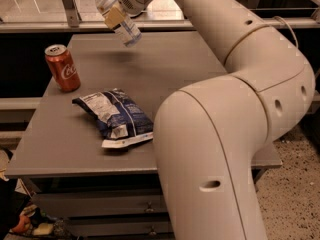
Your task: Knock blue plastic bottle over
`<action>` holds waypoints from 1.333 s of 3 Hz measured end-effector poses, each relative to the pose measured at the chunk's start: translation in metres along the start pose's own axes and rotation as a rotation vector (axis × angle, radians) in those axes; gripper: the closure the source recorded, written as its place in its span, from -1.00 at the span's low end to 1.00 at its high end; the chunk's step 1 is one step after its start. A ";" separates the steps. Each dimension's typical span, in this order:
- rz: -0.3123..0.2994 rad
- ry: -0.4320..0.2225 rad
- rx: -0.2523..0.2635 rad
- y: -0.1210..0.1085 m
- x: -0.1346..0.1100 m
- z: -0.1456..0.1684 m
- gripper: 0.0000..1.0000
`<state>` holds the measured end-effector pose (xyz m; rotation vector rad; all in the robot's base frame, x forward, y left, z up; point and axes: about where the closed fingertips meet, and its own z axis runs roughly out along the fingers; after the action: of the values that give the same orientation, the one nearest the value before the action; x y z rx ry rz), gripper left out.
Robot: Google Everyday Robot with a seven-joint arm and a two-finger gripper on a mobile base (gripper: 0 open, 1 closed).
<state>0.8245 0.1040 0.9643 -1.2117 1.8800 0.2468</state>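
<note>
Arm (225, 109) is reaching from the near right across the grey bench (170, 69); snack bag (114, 116) is lying at the near left; red can (62, 68) is standing at the left edge; blue plastic bottle (129, 33) is hanging tilted above the far left, cap pointing up-left; gripper (116, 15) is holding it, jaws clamping its middle.

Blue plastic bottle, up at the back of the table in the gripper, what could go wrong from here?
1. The gripper holds the blue plastic bottle tilted, near the far edge of the table; released there, it might roll off the back.
2. It seems clamped above the surface, so it could end up carried rather than lying down.
3. A round bottle may roll toward the Coca-Cola can.
</note>
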 end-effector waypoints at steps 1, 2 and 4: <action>-0.021 0.127 0.019 0.005 0.021 0.000 1.00; -0.045 0.292 0.043 0.014 0.050 0.016 1.00; -0.097 0.381 0.001 0.033 0.067 0.062 1.00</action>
<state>0.8216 0.1120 0.8677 -1.4207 2.1337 -0.0431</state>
